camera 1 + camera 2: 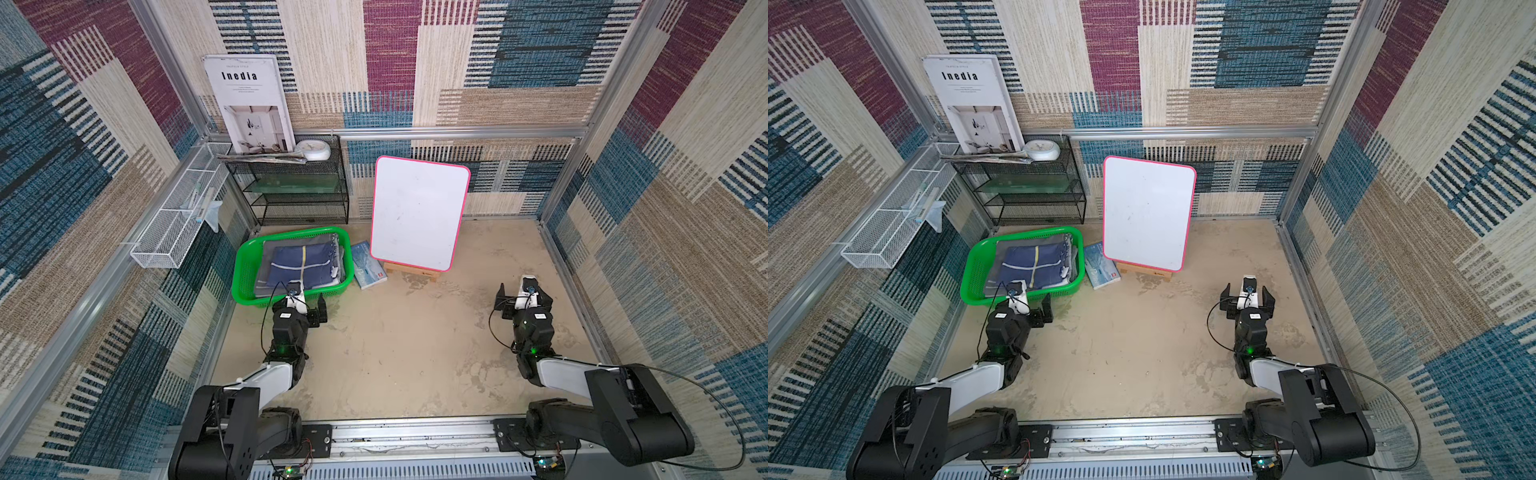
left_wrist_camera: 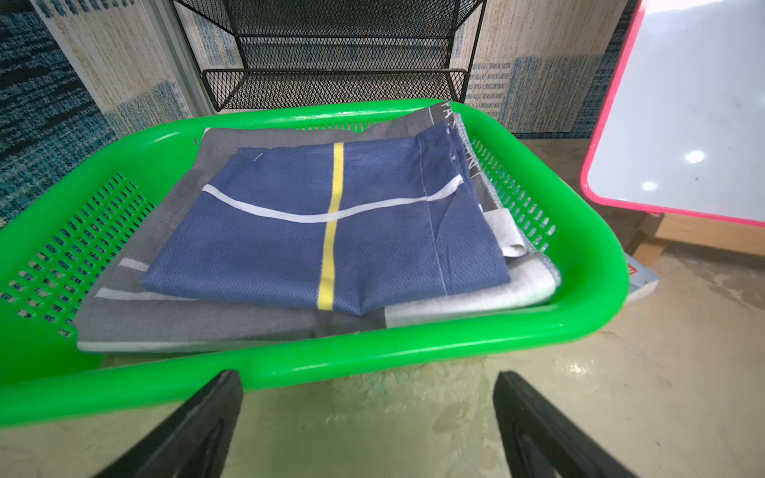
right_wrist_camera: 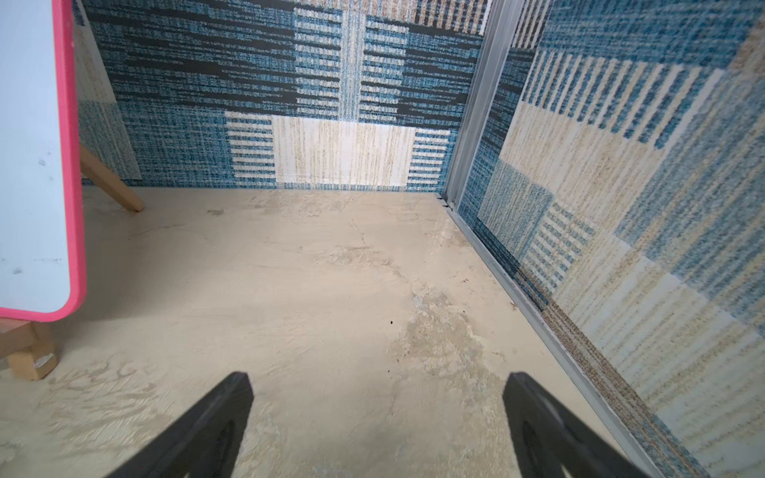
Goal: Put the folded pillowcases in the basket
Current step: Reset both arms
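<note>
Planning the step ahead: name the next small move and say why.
Probably just draw the left gripper back from the basket: the folded blue pillowcase already lies inside it on grey cloth, and the gripper's jaws stand open and empty.

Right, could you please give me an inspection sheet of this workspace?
Surface: beige tabletop, stained and scuffed.
Job's things: bright green perforated plastic basket holds folded navy pillowcase with yellow and white stripes, atop folded grey cloth.
Clutter: pink-rimmed whiteboard, blue book beside the basket, black mesh shelf, white wire rack.
Grippers: left gripper open, empty, facing the basket; right gripper open, empty.
Cables: black cable looped at each wrist.
Surroundings: patchwork woven walls, aluminium frame.
</note>
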Controlling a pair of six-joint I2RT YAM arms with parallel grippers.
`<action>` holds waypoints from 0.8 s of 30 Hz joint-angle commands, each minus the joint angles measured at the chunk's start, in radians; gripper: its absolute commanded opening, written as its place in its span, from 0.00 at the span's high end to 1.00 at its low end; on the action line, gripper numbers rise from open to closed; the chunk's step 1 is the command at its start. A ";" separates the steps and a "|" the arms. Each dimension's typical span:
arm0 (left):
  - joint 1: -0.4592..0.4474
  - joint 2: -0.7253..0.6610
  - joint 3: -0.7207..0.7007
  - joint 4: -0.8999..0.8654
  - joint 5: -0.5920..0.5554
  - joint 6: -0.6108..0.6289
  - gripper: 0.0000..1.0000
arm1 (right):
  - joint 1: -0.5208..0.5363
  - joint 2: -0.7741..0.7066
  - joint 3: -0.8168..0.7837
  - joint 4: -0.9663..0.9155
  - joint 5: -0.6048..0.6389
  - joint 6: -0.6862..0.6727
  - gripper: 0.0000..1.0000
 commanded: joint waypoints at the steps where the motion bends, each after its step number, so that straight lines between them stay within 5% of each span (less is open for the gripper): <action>1: 0.002 -0.013 -0.010 0.029 -0.040 0.006 0.01 | -0.005 0.014 0.009 0.048 -0.049 -0.019 0.00; 24: 0.124 0.310 0.079 0.208 0.141 -0.058 0.01 | -0.079 0.168 0.037 0.163 -0.150 0.011 0.00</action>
